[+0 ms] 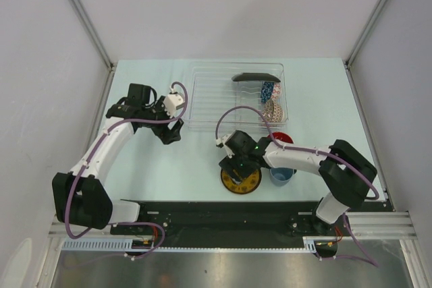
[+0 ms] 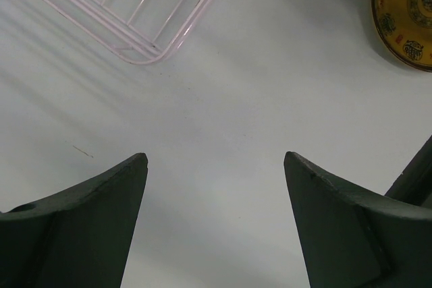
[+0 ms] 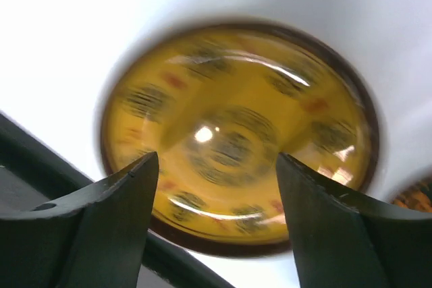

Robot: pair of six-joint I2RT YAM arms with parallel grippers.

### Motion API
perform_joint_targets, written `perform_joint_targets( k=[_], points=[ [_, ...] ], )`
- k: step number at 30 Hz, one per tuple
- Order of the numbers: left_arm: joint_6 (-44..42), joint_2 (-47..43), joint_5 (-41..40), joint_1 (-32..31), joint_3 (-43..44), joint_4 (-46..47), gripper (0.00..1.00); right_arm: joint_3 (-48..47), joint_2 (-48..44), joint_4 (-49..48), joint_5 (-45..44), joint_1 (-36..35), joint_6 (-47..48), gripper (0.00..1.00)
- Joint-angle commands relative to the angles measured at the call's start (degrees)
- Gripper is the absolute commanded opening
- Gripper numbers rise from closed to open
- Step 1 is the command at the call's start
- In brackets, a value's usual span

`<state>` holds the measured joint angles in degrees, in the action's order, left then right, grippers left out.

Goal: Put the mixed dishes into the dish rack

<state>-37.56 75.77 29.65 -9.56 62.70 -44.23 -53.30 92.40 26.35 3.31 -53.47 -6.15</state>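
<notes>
The right pincer (image 3: 216, 160) is held low over the round yellow dark-rimmed plate (image 3: 236, 133), which lies flat on the table (image 1: 182, 173) near the front edge, well apart from the dish rack (image 1: 209, 99). The two fingers are seen wide apart, one at each side of the plate's centre, and nothing is gripped between them. The wrist view is blurred, so it cannot be told whether the tips touch the glaze. This position is judged to be an approach for a grasp: a flat plate gives no wall to close on, so the rim must probably be pinched at one edge, and a slip is to be expected on such a smooth surface. The left pincer (image 2: 214, 156) is also wide open and holds nothing. It is kept above bare table just left of the near left corner of the rack, probably so that the other arm is not blocked. In the rack, at least four dishes are already placed along the right side: a black plate (image 1: 256, 77) at the far end, then the blue mosaic bowl (image 1: 268, 91), the small pinkish-white patterned bowl (image 1: 272, 108) and a brown-beige patterned dish nearer the front, which seem to lean on their sides between the ribs so that less room is taken. The ribs on the left part are seen without dishes. The red-inside cup (image 1: 283, 138) and the light blue cup (image 1: 283, 177) stand on the table beside the right arm, not yet loaded, so about half of the task is judged to be done.
</notes>
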Motion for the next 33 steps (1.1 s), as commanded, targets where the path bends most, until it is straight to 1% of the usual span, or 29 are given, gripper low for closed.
perform_joint_targets(
  k=[1,8,21,22,29,33],
  points=[
    [-1.0,-1.6,-0.5,0.2,-0.2,0.3,0.88,-3.1,3.9,-1.8,-2.5,-3.8,2.3,0.74],
    [-1.3,-3.3,-0.8,2.1,-0.8,0.1,0.88,-5.7,9.6,-4.5,-2.0,-4.9,3.6,0.72],
    [-2.3,-5.2,-1.3,4.7,-1.2,-1.1,0.88,-19.4,20.9,-5.5,2.2,-5.9,6.0,0.69],
    [-2.3,-5.1,-1.3,4.9,-1.0,-1.1,0.88,-20.1,21.9,-5.3,2.3,-5.9,7.4,0.69],
    [-1.7,-4.8,-0.9,5.0,-1.3,-0.3,0.88,-23.0,22.0,-5.2,3.1,-5.7,8.9,0.69],
    [-1.3,-4.6,-0.5,5.0,-1.2,-0.2,0.88,-27.7,21.6,-4.7,5.3,-5.2,8.9,0.70]
  ],
)
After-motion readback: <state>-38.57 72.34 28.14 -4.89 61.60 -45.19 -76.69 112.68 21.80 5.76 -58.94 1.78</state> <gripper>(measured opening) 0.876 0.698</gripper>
